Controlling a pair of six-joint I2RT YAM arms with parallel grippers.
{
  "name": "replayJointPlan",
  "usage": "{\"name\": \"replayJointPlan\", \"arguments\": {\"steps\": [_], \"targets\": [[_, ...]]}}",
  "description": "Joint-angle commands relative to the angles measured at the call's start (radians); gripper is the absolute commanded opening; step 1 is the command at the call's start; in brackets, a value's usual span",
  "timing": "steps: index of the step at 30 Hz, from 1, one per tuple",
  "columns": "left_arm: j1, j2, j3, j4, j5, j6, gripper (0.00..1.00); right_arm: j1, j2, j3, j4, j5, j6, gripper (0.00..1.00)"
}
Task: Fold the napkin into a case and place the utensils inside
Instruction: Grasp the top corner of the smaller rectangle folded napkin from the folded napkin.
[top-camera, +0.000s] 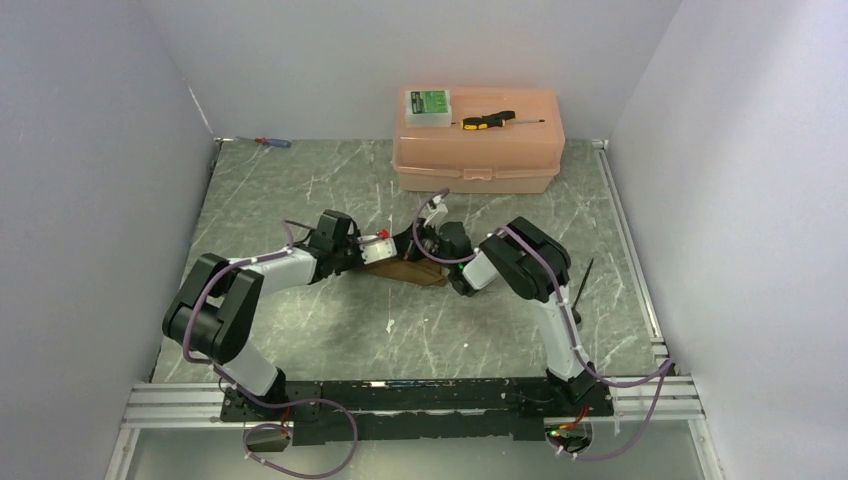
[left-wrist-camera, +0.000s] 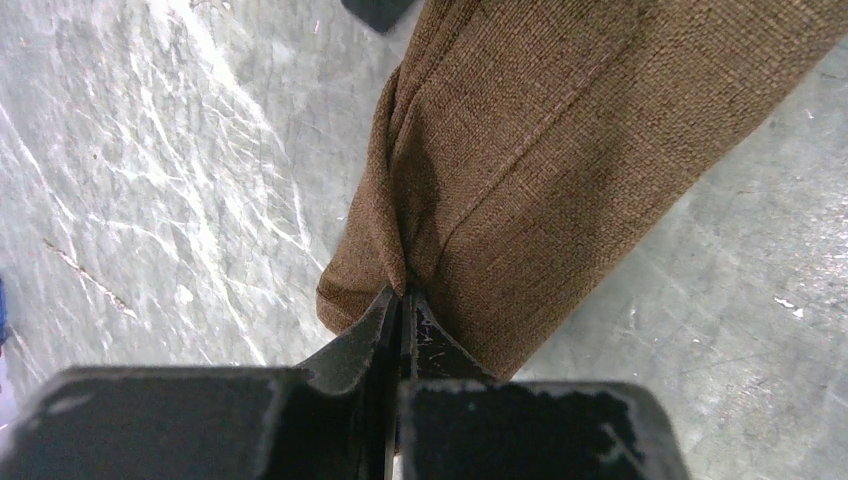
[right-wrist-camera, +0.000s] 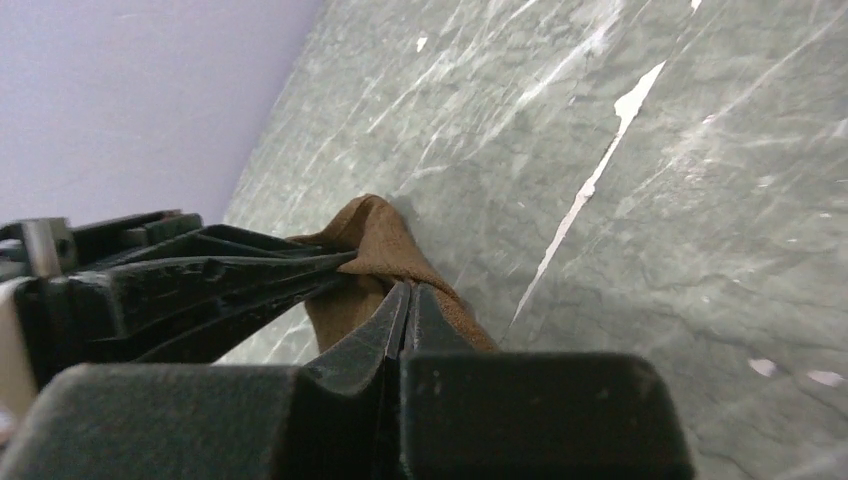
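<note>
Left wrist view: we see the left gripper (left-wrist-camera: 402, 295) with its jaws pressed together on the near edge of the napkin (left-wrist-camera: 540, 170), pinching a pucker into the brown weave. The cloth lies as a long folded band running up and to the right over the grey marbled table (left-wrist-camera: 150, 180).

Right wrist view: the right gripper (right-wrist-camera: 403, 290) is likewise clamped tight on a raised fold of the same cloth. The left gripper's fingers (right-wrist-camera: 250, 275) meet it from the left.

From above, we note both arms bent inward, the grippers nearly touching over the napkin at mid-table. Farther back stands the pink plastic box (top-camera: 478, 160), bearing a small green-labelled box (top-camera: 428, 104) and a yellow-and-black screwdriver (top-camera: 487, 121). A blue-and-red screwdriver (top-camera: 272, 142) lies at the far left corner.
</note>
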Motion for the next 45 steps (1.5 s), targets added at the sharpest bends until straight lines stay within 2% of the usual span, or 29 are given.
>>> {"name": "replayJointPlan", "arguments": {"steps": [1, 3, 5, 9, 13, 17, 19, 23, 30, 34, 41, 45], "targets": [[-0.023, 0.027, -0.071, -0.173, 0.005, -0.008, 0.06, -0.056, -0.152, -0.038, -0.021, -0.135, 0.049, 0.0], [-0.03, 0.024, -0.077, -0.17, -0.007, -0.009, 0.06, -0.061, -0.219, -0.074, -0.076, -0.184, -0.012, 0.0], [-0.04, 0.018, -0.08, -0.174, -0.012, -0.008, 0.06, -0.064, -0.27, -0.059, -0.211, -0.255, -0.087, 0.0], [-0.071, 0.016, -0.089, -0.174, -0.028, 0.001, 0.05, -0.066, -0.289, -0.053, -0.234, -0.392, -0.092, 0.0], [-0.092, 0.016, -0.096, -0.159, -0.052, 0.009, 0.03, -0.038, -0.173, -0.032, -0.11, -0.501, 0.04, 0.0], [-0.102, 0.023, -0.094, -0.157, -0.073, -0.001, 0.03, -0.014, -0.025, 0.076, -0.066, -0.569, 0.128, 0.0], [-0.102, 0.021, -0.095, -0.158, -0.079, -0.002, 0.03, -0.011, -0.005, 0.115, -0.131, -0.559, 0.086, 0.0], [-0.104, 0.023, -0.091, -0.166, -0.085, -0.004, 0.03, -0.007, 0.006, 0.219, -0.425, -0.505, -0.085, 0.0], [-0.111, 0.014, -0.106, -0.152, -0.079, 0.029, 0.03, -0.018, 0.016, 0.301, -0.682, -0.393, -0.207, 0.0], [-0.112, 0.016, -0.081, -0.17, -0.095, 0.034, 0.04, -0.021, 0.039, 0.357, -0.791, -0.372, -0.264, 0.0], [-0.113, -0.013, 0.054, -0.319, -0.091, -0.123, 0.03, -0.006, 0.045, 0.386, -0.89, -0.277, -0.301, 0.0], [-0.113, -0.012, 0.085, -0.367, -0.06, -0.157, 0.03, 0.007, 0.03, 0.396, -0.911, -0.251, -0.302, 0.0]]}}
